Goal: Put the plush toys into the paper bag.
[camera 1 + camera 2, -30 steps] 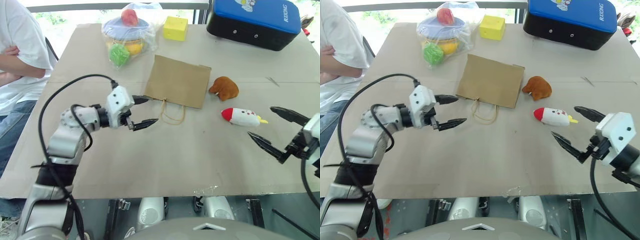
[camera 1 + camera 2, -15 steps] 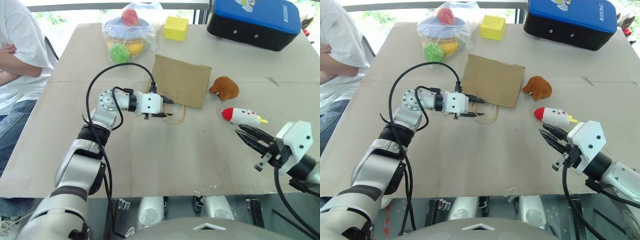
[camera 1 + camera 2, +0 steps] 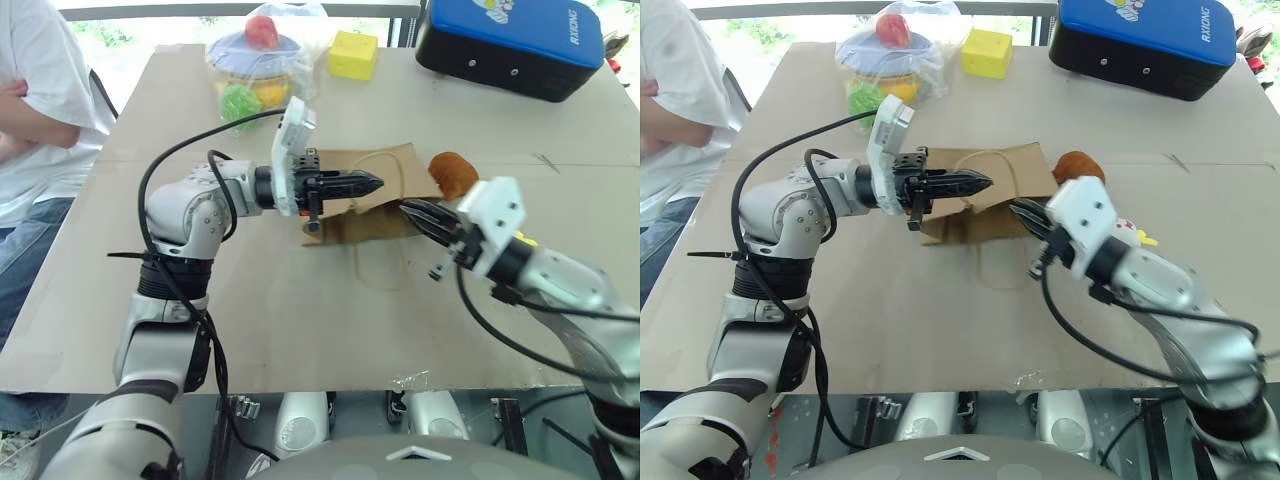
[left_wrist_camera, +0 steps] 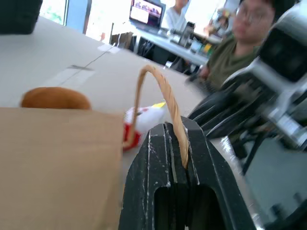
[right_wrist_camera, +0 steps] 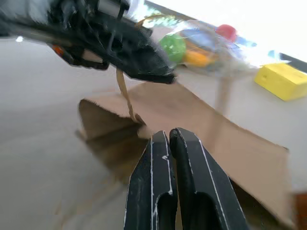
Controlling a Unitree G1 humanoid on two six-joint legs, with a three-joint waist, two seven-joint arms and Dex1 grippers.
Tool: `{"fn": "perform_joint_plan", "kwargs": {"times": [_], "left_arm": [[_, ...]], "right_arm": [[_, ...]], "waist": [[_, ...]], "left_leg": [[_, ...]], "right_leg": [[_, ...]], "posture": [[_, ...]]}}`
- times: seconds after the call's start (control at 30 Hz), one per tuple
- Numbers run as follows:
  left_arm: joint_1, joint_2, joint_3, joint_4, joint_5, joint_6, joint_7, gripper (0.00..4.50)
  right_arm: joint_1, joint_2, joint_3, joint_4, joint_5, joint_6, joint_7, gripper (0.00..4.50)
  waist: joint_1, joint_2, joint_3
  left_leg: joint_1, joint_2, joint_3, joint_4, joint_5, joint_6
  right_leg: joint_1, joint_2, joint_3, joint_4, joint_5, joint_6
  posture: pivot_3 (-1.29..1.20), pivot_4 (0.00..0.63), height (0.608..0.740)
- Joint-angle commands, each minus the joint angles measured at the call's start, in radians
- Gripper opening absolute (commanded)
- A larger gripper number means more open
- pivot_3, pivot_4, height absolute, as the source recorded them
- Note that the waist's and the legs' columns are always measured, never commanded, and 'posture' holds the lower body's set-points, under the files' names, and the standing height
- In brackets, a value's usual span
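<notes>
The left gripper point(image 3: 372, 183) reaches level over the middle of the desk point(image 3: 300, 330), its fingers point(image 4: 168, 158) pressed together on one twisted loop handle point(image 4: 160, 103) of the paper bag point(image 3: 375, 200); the handle rises in an arch out of the pinch, and the bag's near edge is lifted off the desk so its mouth gapes toward the robot. The second handle point(image 3: 378, 268) lies flat on the desk in front of the bag. The right gripper point(image 3: 415, 213) points at the bag's mouth from the right, its fingers point(image 5: 172, 182) shut on nothing, tips just beside the raised paper edge; whether they touch it cannot be told. The brown plush point(image 3: 452, 172) sits on the desk just beyond the bag's right corner. The rocket plush point(image 4: 141, 122) lies beside it, mostly hidden behind the right arm in the head views, its yellow tail showing past the wrist. At the far edge of the desk stand a clear bag of toys point(image 3: 255, 62), a yellow cube point(image 3: 352, 55) and a blue-and-black case point(image 3: 515, 45). A person in a white shirt point(image 3: 35, 110) sits at the desk's left side, arms folded.
</notes>
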Motion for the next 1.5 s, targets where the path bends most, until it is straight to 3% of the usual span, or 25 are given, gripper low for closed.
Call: {"fn": "perform_joint_plan", "kwargs": {"times": [0.03, 0.33, 0.47, 0.67, 0.83, 0.97, 1.23, 1.4, 1.5], "left_arm": [[0.011, -0.051, 0.098, -0.096, -0.131, 0.128, 0.150, 0.06], [0.036, -0.141, 0.248, -0.147, -0.338, 0.272, 0.422, 0.06], [0.060, -0.145, 0.276, -0.171, -0.394, 0.281, 0.492, 0.06], [0.096, -0.134, 0.297, -0.181, -0.470, 0.278, 0.550, 0.06], [0.124, -0.112, 0.304, -0.175, -0.466, 0.243, 0.562, 0.06], [0.131, -0.087, 0.340, -0.183, -0.486, 0.207, 0.578, 0.06], [0.084, 0.003, 0.464, -0.152, -0.592, 0.154, 0.643, 0.06], [0.100, 0.052, 0.477, -0.175, -0.657, 0.146, 0.647, 0.06], [0.061, 0.053, 0.498, -0.136, -0.781, 0.129, 0.714, 0.06]], "right_arm": [[-0.071, 0.021, 0.115, 0.129, -0.110, -0.053, 0.036, 0.00], [-0.162, 0.118, 0.228, 0.400, -0.241, -0.153, 0.101, 0.00], [-0.180, 0.172, 0.204, 0.448, -0.246, -0.202, 0.120, 0.00], [-0.198, 0.233, 0.203, 0.562, -0.238, -0.274, 0.199, 0.00], [-0.190, 0.358, 0.236, 0.812, -0.214, -0.396, 0.321, 0.00], [-0.185, 0.397, 0.245, 0.969, -0.266, -0.478, 0.347, 0.00], [-0.158, 0.404, 0.228, 1.015, -0.302, -0.509, 0.360, 0.00], [-0.159, 0.404, 0.192, 1.013, -0.318, -0.479, 0.311, 0.00], [-0.156, 0.394, 0.186, 0.990, -0.317, -0.452, 0.311, 0.00]], "waist": [[0.001, 0.000, 0.000], [0.001, 0.000, 0.000], [-0.001, 0.000, 0.000], [-0.001, 0.000, 0.000], [-0.004, 0.000, 0.000], [-0.014, 0.000, 0.000], [-0.023, 0.000, -0.001], [-0.021, 0.000, -0.001], [-0.020, 0.000, -0.001]], "left_leg": [[0.000, 0.000, 0.000, 0.000, 0.000, 0.000], [-0.001, -0.003, -0.003, 0.000, 0.001, -0.001], [-0.001, -0.003, -0.004, 0.000, 0.001, -0.001], [0.000, -0.003, -0.004, -0.001, 0.001, -0.002], [0.000, -0.004, -0.004, -0.001, 0.001, -0.002], [0.001, -0.004, -0.004, -0.002, 0.001, -0.002], [0.003, -0.004, -0.006, -0.002, 0.002, -0.003], [0.004, -0.004, -0.008, -0.002, 0.002, -0.004], [0.007, -0.005, -0.009, -0.002, 0.002, -0.004]], "right_leg": [[0.000, 0.000, 0.001, 0.000, 0.000, 0.000], [0.001, 0.000, 0.002, 0.000, 0.000, 0.000], [0.001, -0.001, 0.002, 0.000, 0.000, 0.000], [0.002, -0.001, 0.002, 0.000, 0.000, 0.000], [0.002, -0.001, 0.002, 0.000, 0.000, 0.000], [0.003, -0.001, 0.002, 0.000, 0.000, 0.000], [0.005, -0.002, 0.000, 0.001, 0.000, 0.000], [0.008, -0.003, -0.001, 0.000, 0.000, 0.000], [0.012, -0.003, -0.001, 0.000, 0.000, 0.000]], "posture": [[0.00, 0.150, 0.740], [0.00, 0.150, 0.740], [0.00, 0.150, 0.740], [0.00, 0.150, 0.740], [0.00, 0.150, 0.740], [0.00, 0.150, 0.740], [0.00, 0.150, 0.740], [0.00, 0.150, 0.740], [0.00, 0.150, 0.740]]}}
